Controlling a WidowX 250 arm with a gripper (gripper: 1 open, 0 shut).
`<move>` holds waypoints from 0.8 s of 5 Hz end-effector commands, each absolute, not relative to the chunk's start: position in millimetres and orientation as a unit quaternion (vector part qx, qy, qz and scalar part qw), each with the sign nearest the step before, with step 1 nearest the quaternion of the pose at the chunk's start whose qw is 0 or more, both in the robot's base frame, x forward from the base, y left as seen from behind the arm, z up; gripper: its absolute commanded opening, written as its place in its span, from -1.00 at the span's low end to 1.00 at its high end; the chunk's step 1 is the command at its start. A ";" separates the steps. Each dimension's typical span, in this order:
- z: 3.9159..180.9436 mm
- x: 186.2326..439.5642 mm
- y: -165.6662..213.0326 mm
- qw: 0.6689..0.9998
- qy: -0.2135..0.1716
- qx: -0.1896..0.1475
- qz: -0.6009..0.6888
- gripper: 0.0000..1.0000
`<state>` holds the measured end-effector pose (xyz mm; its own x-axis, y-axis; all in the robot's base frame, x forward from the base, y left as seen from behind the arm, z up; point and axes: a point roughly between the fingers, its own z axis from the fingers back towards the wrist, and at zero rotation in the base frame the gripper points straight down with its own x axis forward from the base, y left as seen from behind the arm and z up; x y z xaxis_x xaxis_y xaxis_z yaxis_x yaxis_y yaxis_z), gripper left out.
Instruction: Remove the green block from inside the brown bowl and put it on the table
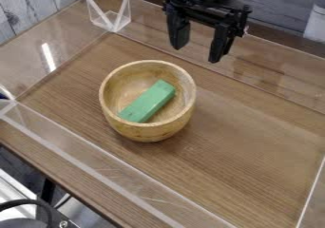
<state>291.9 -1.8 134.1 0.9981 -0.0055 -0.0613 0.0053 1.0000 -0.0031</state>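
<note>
I'm looking down through the camera at the table (241,146), a brown wood-grain top that is running at a slant across my view, with clear acrylic strips standing along its edges. Past the upper left edge I'm seeing greyish boards, and down in the lower left corner dark cables are looping beside a pale round-ended object (23,222) that I can't identify. A small clear angular piece (112,11) is sitting near the top, to the left of the arm in my picture.

The brown bowl (109,111) is resting upright on the tabletop, left of the middle of my view, and the green block (148,101) is lying inside it, still to be taken out. The block's long axis is running diagonally — one end is pointing to the upper right of the picture, the other to the lower left, where it is lying close to the bowl's inner wall.

The black gripper (200,46) is hanging above the table, beyond the bowl and toward the top of the picture. I'm holding its two fingers wide apart — bare tabletop is showing between them, and they are gripping nothing. They're well clear of both bowl and block.
</note>
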 end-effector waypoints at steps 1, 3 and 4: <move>126.1 283.2 4.3 0.999 0.044 0.002 -0.010 1.00; 101.6 257.1 32.9 0.998 0.056 0.004 -0.021 1.00; 92.2 253.5 49.7 0.999 0.050 0.000 -0.018 1.00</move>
<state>248.3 47.4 77.8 0.9868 -0.0302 -0.1589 0.0280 0.9995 -0.0158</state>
